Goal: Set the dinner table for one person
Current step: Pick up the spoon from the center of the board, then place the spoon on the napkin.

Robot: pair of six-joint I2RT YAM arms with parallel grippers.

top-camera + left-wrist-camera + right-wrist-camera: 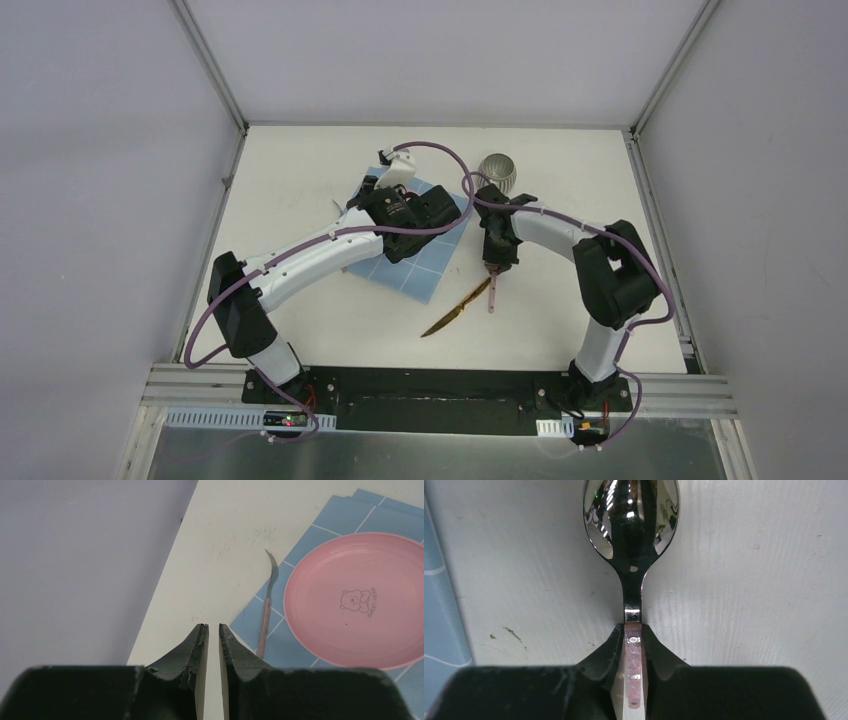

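Your right gripper point(634, 645) is pinching the pink handle of the shiny steel spoon point(631, 515), probably just above the off-white dinner table point(300, 180); keep it level. Your left gripper point(210, 640), upper left overhead, is hanging nearly closed, holding nothing.

Spoon point(631, 525): mirror-polished metal bowl, glossy, with a pink matt handle set with small rivets. Table point(744, 580): off-white, matt, faintly grained and scuffed with small dark marks. Cloth point(300, 645): light blue, matt, white grid lines. Plate point(357, 600): pink, smooth, soft sheen, looks plastic, printed bear. Fork point(267, 605): shiny metal tines, pinkish handle. Knife point(455, 308): glossy, gold-toned metal. Cup point(497, 172): ribbed, dull metallic grey. Fingers point(192, 647): black matt plastic.
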